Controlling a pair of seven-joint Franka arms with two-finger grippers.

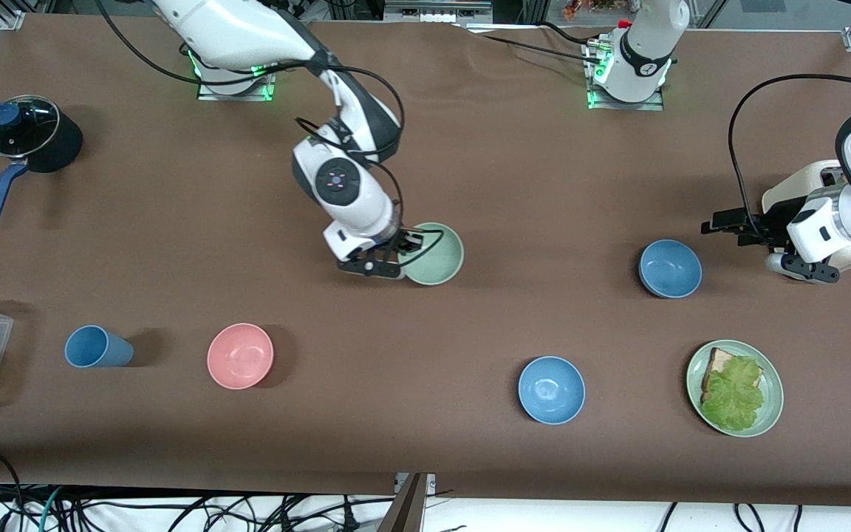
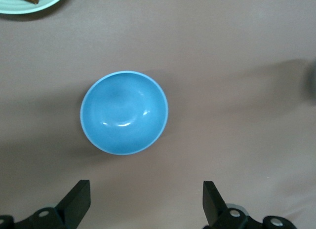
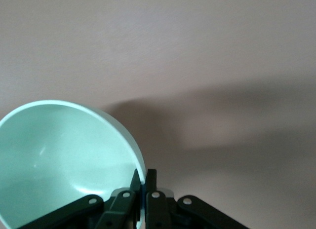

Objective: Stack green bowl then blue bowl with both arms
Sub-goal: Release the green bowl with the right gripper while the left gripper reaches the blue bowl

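Front view: right gripper jaws pinch the green bowl rim. Left gripper, jaws wide, waits near the blue bowl.

I take the green bowl as my landmark. The blue bowl lies toward the left arm's end from it. The pink bowl and the second blue bowl lie nearer to the front camera than it.
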